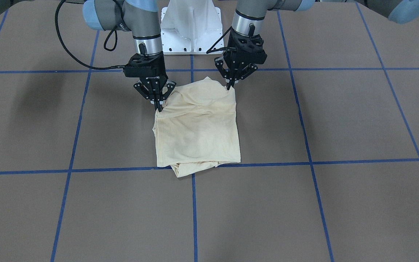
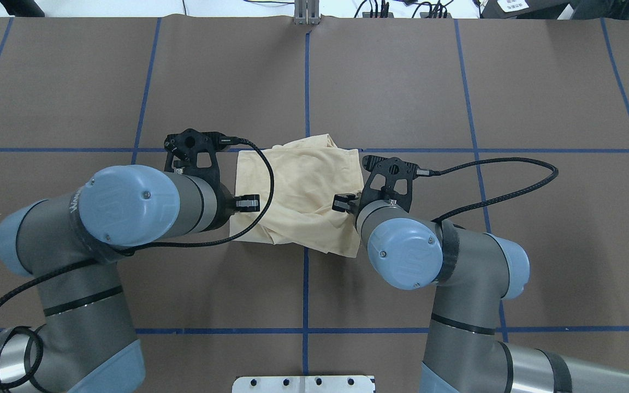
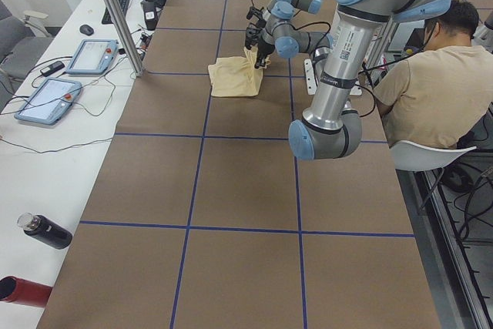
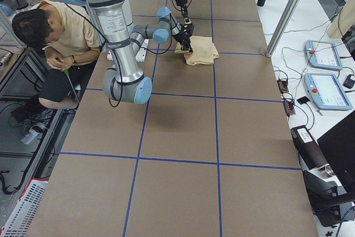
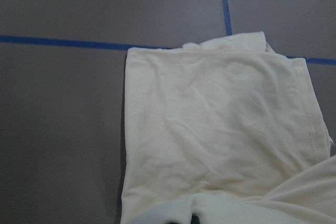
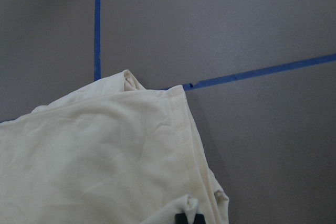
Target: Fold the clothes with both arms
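Since the shirt (image 1: 198, 134), folded small near the middle of the bench (image 1: 340, 120), looked thin, limp and light, my left claw (image 1: 230, 86) and right claw (image 1: 159, 106) each pinched a robot-side corner.

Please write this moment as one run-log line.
shirt: folded bundle on table, robot-side edge lifted | left gripper: shut on one corner | right gripper: shut on other corner

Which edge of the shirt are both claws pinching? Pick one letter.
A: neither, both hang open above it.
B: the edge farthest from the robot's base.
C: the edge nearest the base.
C: the left claw and right claw each close on a corner of the T-shirt on the side toward the white pedestal.
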Controlling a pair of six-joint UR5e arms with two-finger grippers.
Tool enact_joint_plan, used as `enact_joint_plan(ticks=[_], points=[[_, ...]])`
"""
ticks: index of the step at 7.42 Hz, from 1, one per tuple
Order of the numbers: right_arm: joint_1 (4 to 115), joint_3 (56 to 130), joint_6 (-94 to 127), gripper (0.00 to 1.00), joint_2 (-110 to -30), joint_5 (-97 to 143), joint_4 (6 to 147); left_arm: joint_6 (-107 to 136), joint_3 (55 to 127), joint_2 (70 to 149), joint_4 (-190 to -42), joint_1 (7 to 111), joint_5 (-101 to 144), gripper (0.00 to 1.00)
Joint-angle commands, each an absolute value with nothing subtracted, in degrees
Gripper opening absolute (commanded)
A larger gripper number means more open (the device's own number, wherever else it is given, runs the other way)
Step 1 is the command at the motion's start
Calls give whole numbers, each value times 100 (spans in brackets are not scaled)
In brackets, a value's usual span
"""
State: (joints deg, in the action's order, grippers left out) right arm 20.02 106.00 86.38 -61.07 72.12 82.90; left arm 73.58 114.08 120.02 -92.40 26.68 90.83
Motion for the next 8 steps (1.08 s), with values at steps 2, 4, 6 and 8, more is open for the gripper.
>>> enact_joint_plan(ticks=[2, 4, 6, 8], points=[[2354, 9478, 8552, 0, -5381, 7260, 8253, 7181, 10182, 12567, -9307, 3050, 8914, 0], [2478, 9125, 8464, 0, -5256, 7268, 8244, 7181, 9583, 12577, -9806, 3050, 8737, 0], [2505, 8939, 8446, 57, -5221, 7269, 8244, 7181, 9361, 12568, -10010, 3067, 8727, 0], [2749, 8973, 8236, 100, -5195, 7773, 8227, 6615, 9395, 12481, -10194, 3181, 8736, 100]])
